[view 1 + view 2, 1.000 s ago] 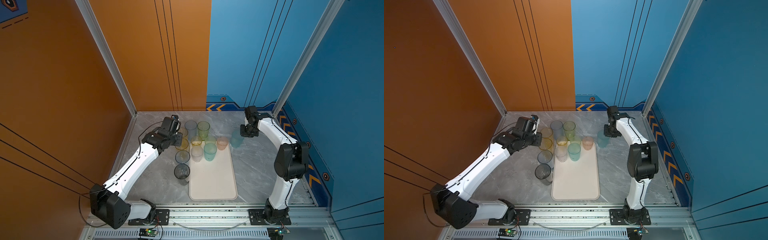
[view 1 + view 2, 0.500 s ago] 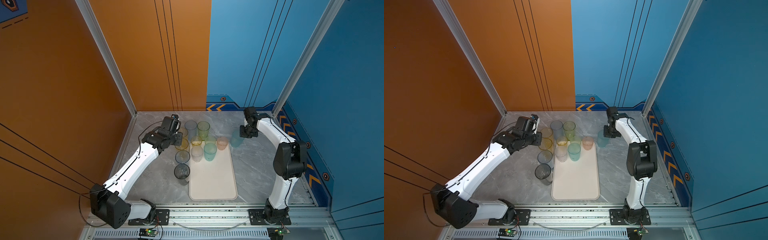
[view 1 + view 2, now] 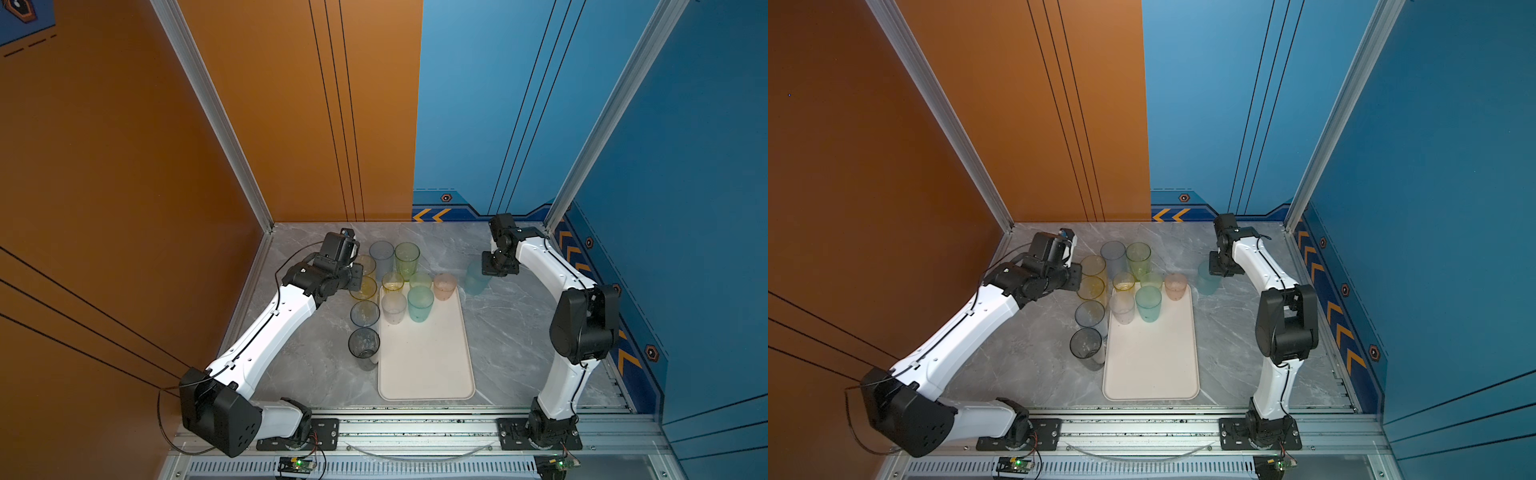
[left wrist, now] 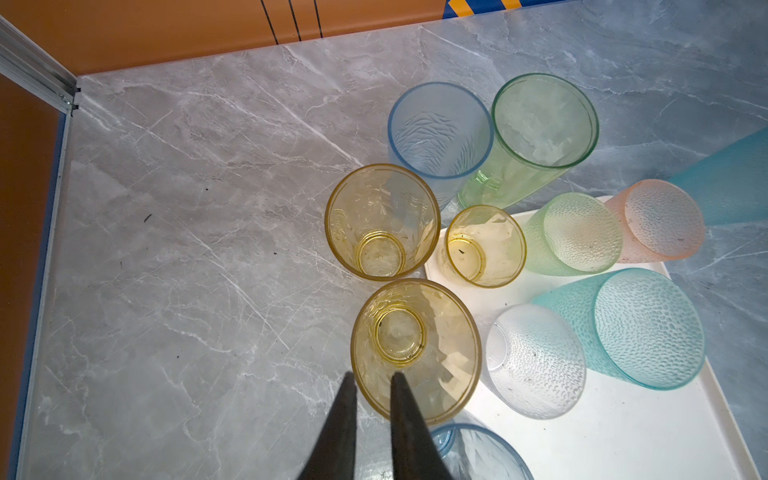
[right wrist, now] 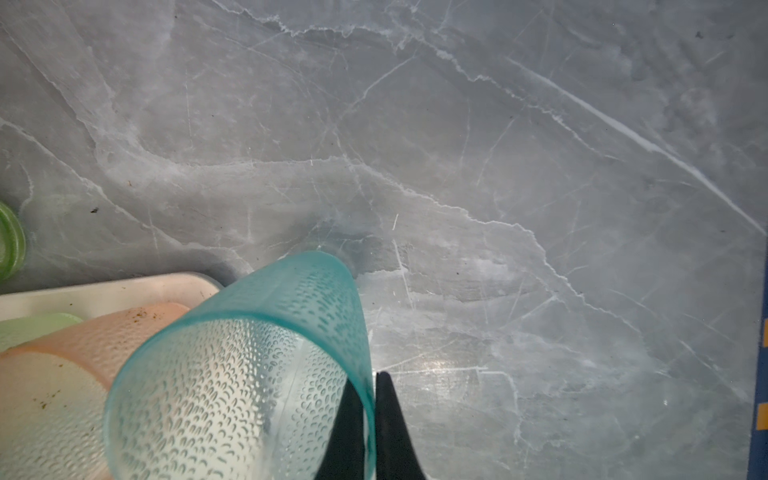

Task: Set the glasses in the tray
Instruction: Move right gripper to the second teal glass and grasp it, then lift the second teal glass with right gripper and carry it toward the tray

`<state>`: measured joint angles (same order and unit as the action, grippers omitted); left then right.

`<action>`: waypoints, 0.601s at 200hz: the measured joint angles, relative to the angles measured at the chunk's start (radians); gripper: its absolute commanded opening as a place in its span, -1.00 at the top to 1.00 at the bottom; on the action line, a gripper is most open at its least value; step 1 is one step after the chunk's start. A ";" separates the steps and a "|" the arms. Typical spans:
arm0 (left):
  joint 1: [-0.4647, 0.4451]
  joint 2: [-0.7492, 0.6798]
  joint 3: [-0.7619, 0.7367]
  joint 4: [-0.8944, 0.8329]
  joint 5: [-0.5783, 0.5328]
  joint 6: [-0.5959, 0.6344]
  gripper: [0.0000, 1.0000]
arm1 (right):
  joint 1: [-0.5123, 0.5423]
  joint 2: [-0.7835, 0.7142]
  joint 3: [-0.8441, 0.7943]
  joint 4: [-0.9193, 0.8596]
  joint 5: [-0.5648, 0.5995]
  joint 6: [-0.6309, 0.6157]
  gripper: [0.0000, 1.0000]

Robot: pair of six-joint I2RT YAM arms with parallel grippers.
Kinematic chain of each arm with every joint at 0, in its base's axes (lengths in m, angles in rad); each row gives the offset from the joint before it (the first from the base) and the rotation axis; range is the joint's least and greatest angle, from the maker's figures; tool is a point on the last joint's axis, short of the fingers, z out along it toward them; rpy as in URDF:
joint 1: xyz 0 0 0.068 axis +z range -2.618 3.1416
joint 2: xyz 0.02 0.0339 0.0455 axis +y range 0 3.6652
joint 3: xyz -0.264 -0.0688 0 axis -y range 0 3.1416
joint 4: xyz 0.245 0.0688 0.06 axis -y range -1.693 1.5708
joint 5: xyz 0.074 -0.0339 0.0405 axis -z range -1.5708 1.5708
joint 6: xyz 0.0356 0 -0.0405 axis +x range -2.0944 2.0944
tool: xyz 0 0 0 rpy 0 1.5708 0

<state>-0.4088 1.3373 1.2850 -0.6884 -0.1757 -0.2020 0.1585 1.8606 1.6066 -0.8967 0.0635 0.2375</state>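
The cream tray (image 3: 424, 357) (image 3: 1150, 357) lies mid-table with several glasses standing at its far end, among them a teal one (image 3: 420, 303) and a pink one (image 3: 444, 286). Right of the tray is a frosted teal-blue glass (image 3: 477, 279) (image 5: 232, 374); my right gripper (image 5: 368, 376) (image 3: 489, 272) is shut on its rim, one finger inside and one outside. Left of the tray my left gripper (image 4: 372, 374) (image 3: 358, 277) hovers above the rim of a yellow glass (image 4: 415, 349) (image 3: 363, 287), jaws a little apart with floor showing between them.
More glasses stand on the marble left of and behind the tray: another yellow one (image 4: 382, 222), a tall blue one (image 3: 381, 253), a tall green one (image 3: 407, 257), a blue one (image 3: 365, 313) and a grey one (image 3: 364, 345). Orange and blue walls close the back and sides.
The right gripper has closed on the teal-blue glass's rim. The left arm and the other glasses have not moved.
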 measured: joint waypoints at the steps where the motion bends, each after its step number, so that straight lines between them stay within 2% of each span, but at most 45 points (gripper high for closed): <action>1: 0.000 0.000 0.000 0.000 0.000 0.000 0.65 | 0.000 -0.002 -0.001 0.000 0.001 0.000 1.00; 59: 0.017 -0.012 -0.013 -0.005 0.000 0.000 0.65 | 0.018 -0.226 -0.075 -0.007 0.040 -0.006 1.00; 120: 0.031 -0.040 -0.018 -0.023 0.000 -0.001 0.64 | 0.211 -0.426 -0.177 -0.085 0.072 -0.005 1.00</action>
<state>-0.3775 1.2976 1.2671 -0.7113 -0.1757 -0.2028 0.3695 1.4349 1.4296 -0.9813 0.1360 0.2329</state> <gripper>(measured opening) 0.177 0.048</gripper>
